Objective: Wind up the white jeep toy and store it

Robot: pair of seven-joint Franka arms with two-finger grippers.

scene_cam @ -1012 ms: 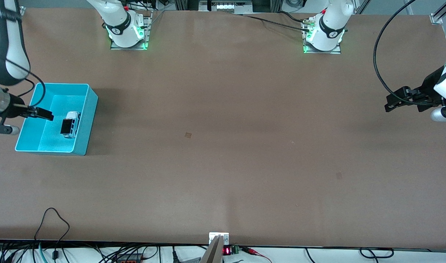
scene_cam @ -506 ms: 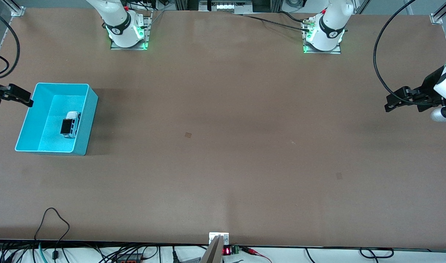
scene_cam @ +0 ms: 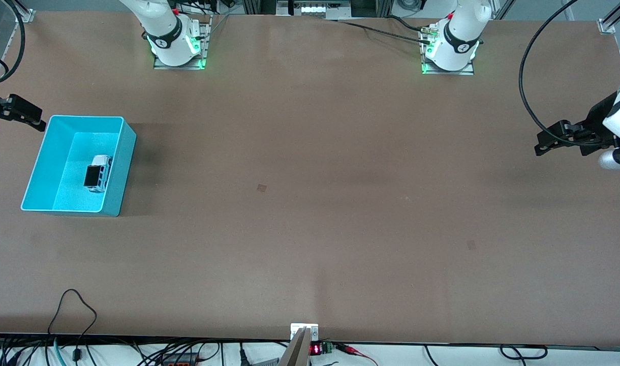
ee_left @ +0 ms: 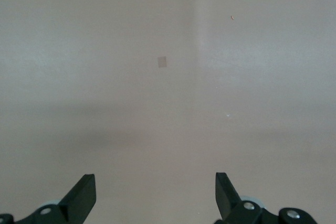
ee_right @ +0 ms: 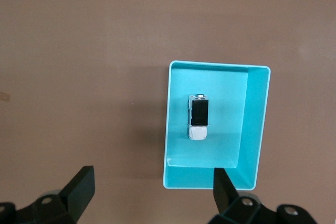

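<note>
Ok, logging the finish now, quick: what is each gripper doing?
Left gripper: open, empty, over bare table.
Right gripper: open, empty, above the turquoise bin holding the white jeep toy.

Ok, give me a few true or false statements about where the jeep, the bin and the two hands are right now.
1. The white jeep toy lies inside the turquoise bin. True.
2. The right hand grips the jeep. False: it is open, empty, up beside the bin at the table's edge.
3. The left hand is open over bare table. True.
4. The bin sits at the left arm's end of the table. False: it is at the right arm's end.
</note>
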